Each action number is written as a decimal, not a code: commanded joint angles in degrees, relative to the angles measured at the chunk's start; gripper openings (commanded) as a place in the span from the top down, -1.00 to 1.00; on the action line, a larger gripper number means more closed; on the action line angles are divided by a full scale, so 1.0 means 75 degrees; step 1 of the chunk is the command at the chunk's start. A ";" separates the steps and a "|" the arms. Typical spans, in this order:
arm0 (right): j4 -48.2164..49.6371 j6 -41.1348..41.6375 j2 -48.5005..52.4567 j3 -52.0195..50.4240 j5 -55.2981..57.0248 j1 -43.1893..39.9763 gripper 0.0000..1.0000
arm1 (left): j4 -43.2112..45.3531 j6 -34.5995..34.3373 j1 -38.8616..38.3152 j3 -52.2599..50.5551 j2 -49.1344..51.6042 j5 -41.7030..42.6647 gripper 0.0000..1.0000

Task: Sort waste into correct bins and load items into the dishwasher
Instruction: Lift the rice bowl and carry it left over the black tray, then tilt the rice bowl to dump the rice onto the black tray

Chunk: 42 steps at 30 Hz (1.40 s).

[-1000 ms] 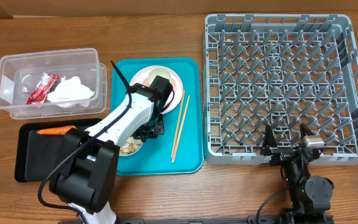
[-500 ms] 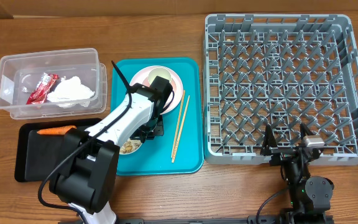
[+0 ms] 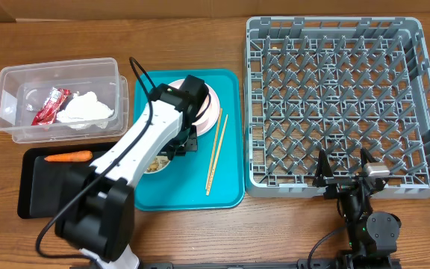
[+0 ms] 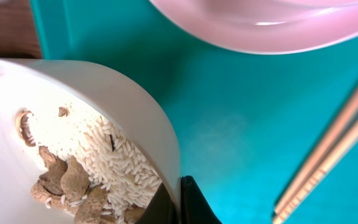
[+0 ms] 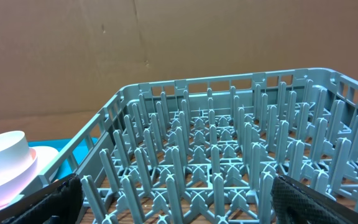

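**Worktop** (image 3: 200, 232): brown wood grain, carrying everything listed below.

**Clear tub** (image 3: 21, 78): far left, at the rear. It holds a red wrapper (image 3: 51, 105) and a tissue wad (image 3: 86, 109), which touches the wrapper on its right.

**Black tray** (image 3: 43, 190): just in front of the clear tub. One carrot (image 3: 68, 157) lies along its rear edge.

**Teal tray** (image 3: 226, 187): centre, between the black tray and the dish rack.
- White bowl (image 4: 104, 84): above the near-left part of the teal tray, with rice (image 4: 120, 165) and brown scraps heaped inside.
- Pink plate (image 3: 213, 112): rear of the teal tray, partly under the left arm. The right wrist view shows a white cup (image 5: 5, 152) standing in a bowl on it.
- Chopsticks (image 3: 216, 149): a pair lying side by side, right of the bowl and apart from it.

**Dish rack** (image 3: 334, 97): right side, a grey lattice base with rows of upright pegs.

**Left end effector** (image 4: 178, 200): clenched on the white bowl's rim. One finger appears to sit inside and one outside, though the wrist view crops both. The bowl is raised off the teal tray.

**Right end effector** (image 3: 343, 168): released, with fingers spread wide and grasping nothing. It sits at the near edge of the dish rack, facing across the pegs.
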 commanded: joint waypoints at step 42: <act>0.0061 -0.0003 -0.0082 -0.0082 -0.0017 -0.0052 -1.00 | -0.0259 0.4870 0.7842 -0.0866 -0.1807 0.7143 0.92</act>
